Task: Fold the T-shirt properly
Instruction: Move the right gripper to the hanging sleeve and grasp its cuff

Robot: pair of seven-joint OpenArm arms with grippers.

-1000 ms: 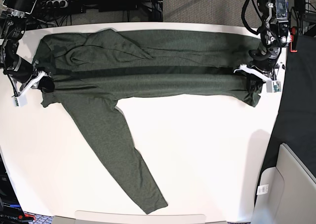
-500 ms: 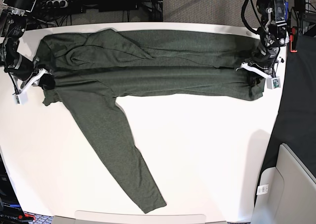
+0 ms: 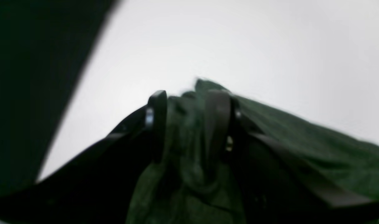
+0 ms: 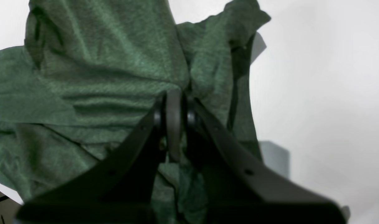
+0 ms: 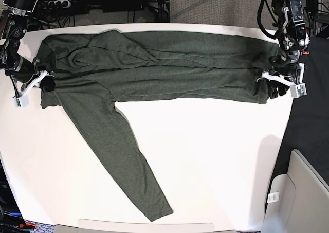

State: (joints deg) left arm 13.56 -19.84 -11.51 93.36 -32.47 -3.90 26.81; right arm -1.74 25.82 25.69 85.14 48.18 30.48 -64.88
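The dark olive T-shirt (image 5: 164,68) lies folded lengthwise across the far part of the white table (image 5: 216,156), with one long sleeve (image 5: 118,156) slanting toward the near edge. At the shirt's right end in the base view, my left gripper (image 5: 275,86) stands open; in its wrist view the jaws (image 3: 188,96) are apart with loose cloth (image 3: 301,140) bunched between them. At the shirt's other end my right gripper (image 5: 45,83) is shut on the fabric. In its wrist view its fingertips (image 4: 174,96) pinch a ridge of the green knit (image 4: 99,62).
Cables and a power strip (image 5: 103,1) run behind the table's far edge. A black surface (image 5: 308,120) borders the table on the right, with a pale bin (image 5: 298,197) at the bottom right corner. The table's near edge (image 5: 144,225) lies just past the sleeve cuff.
My left gripper's jaws have opened, and that arm moved right. The shirt's upper layer settled flat, closing the dark gap along the fold. My right gripper drifted slightly back, still gripping.
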